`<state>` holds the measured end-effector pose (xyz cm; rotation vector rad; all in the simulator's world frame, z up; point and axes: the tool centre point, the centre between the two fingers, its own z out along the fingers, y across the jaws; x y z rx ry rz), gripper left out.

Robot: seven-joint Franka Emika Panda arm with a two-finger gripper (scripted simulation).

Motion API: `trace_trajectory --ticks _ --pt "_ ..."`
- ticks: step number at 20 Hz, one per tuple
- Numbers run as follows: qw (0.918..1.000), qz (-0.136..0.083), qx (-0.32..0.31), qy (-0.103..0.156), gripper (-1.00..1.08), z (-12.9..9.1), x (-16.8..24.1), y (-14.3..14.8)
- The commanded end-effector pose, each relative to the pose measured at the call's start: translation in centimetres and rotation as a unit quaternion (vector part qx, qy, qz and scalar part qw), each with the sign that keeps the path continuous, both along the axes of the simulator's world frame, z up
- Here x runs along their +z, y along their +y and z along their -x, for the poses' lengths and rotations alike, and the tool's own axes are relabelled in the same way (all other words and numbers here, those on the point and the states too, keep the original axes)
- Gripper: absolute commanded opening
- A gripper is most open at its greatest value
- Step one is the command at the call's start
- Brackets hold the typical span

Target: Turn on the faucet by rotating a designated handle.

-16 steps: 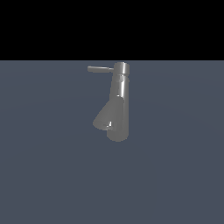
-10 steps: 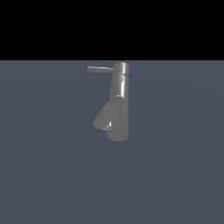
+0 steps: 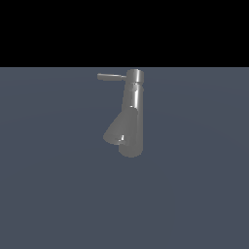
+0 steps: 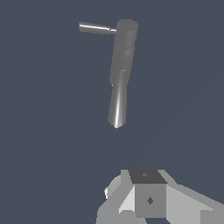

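The faucet (image 3: 133, 114) is a grey brushed-metal column standing upright on the dark floor, with a cone-shaped spout (image 3: 116, 132) flaring out low toward the exterior view's left. The handle (image 3: 111, 77), a thin rod, sticks sideways from the top cap toward the exterior view's left. The wrist view shows the same faucet (image 4: 121, 65) and handle (image 4: 96, 29) from closer up. My gripper (image 4: 146, 176) shows only in the wrist view, well short of the faucet and touching nothing. Its fingers sit together as one block with no gap and hold nothing. The arm is out of the exterior view.
A flat, dark grey-blue floor (image 3: 194, 194) lies all around the faucet. A black band fills the upper part of the exterior view. No other objects show.
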<state>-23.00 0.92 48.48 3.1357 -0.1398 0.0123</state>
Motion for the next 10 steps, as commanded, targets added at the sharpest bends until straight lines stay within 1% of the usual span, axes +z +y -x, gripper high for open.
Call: trace_trajectory --ticks 1,5,10 --pt "0.9997 0.003 -0.023 0.001 -1.00 -0.9 -0.1 0.0" --pt "0.9976 0.007 -0.069 0.002 -1.00 -2.9 -0.5 0.1" --pt "0.9914 0.013 -0.130 0.003 -1.00 -5.5 -1.1 0.2"
